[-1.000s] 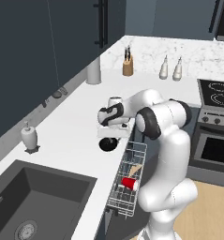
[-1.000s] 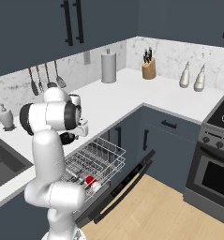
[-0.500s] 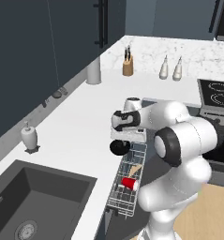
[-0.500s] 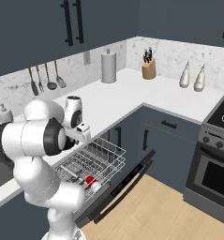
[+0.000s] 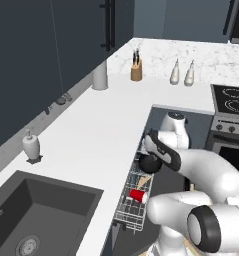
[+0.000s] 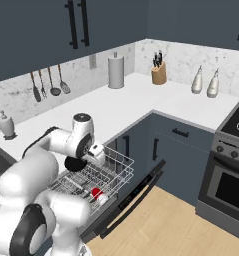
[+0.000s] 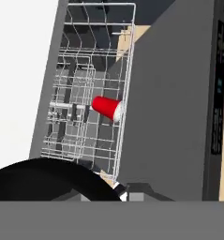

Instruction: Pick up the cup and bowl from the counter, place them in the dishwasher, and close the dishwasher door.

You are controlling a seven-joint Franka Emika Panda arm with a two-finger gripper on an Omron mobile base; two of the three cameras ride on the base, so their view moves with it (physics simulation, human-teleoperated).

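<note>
Right over the pulled-out rack (image 5: 133, 197) in the lower middle of the left base frame, my claw (image 5: 152, 161) is clenched on the black bowl (image 5: 149, 162), carrying it just past the edge of the surface (image 5: 91, 135). What the drop turns on, I reckon: the bowl hangs above the far end of the rack, and the free wire slots lie below and toward the camera from it, so the move is first sideways, outward from the counter.

The red cup (image 5: 138, 195) is already lying on its side in the rack, near the front outer edge. In the hand view it sits mid-frame (image 7: 107, 107), long axis roughly across the wires, mouth pointing at the open dishwasher door (image 7: 169, 108). The bowl's dark rim (image 7: 48, 180) fills the lower left there, well apart from the cup, so I don't expect a clash.

Arm pose: in the right base frame the forearm reaches out low from the left, wrist bent so the claw (image 6: 83, 161) points down at the rack (image 6: 98, 177), bowl (image 6: 76, 164) tucked under it. Door's flat open, still to close.
</note>
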